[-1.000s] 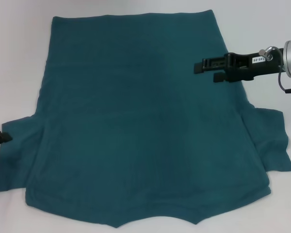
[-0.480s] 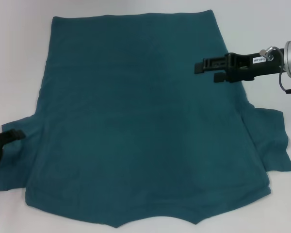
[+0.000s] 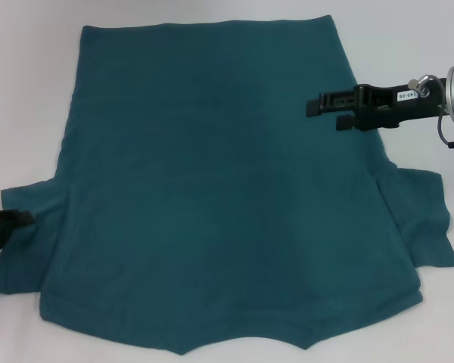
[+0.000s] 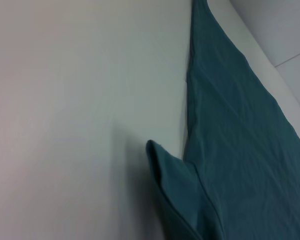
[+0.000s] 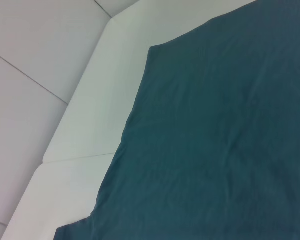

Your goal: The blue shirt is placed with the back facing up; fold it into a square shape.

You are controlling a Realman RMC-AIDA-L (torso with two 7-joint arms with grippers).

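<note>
Head view shows you the blue shirt spread flat on the white table, back up, hem at the far side and collar notch at the near edge, a short sleeve sticking out on each side; no fold is in it yet. Your left gripper sits at the outer edge of the left sleeve, low at the table, and its fingers appear to be at or on the cloth, but you cannot tell from here whether they are apart or closed on it. The left wrist view gives you the sleeve tip raised a little off the table with a shadow beside it, which suggests the edge is lifted, not lying flat. Your right gripper hovers over the right side of the shirt, between the right sleeve and the hem, with its two fingers wide apart and nothing between them. The step in hand looks like bringing the left sleeve in over the body. To do it well, take only the sleeve's edge, lift just enough to clear the body, carry it straight inward, and lay it down smooth so the side line stays straight. Watch that the body fabric does not drag along.
</note>
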